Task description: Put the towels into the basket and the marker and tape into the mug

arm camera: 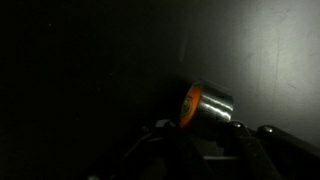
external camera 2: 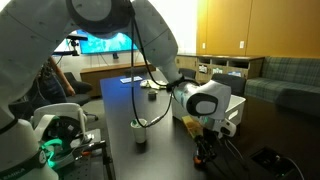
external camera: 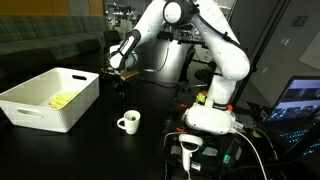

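A roll of silver tape (arm camera: 207, 105) with an orange core sits between the fingertips of my gripper (arm camera: 200, 135), which looks shut on it. In an exterior view the gripper (external camera: 119, 82) hangs just beyond the right end of the white basket (external camera: 40, 112), low over the dark table. A yellow towel (external camera: 62, 100) lies inside the basket. The white mug (external camera: 128, 122) stands on the table in front of the gripper, apart from it. In an exterior view the gripper (external camera 2: 206, 148) is close to the camera. The marker is not in view.
The dark table (external camera: 150, 100) runs from the basket to the robot base (external camera: 208, 118). A sofa stands behind the basket. A laptop screen (external camera: 300, 100) glows at the right edge. Cables and a small device lie near the base.
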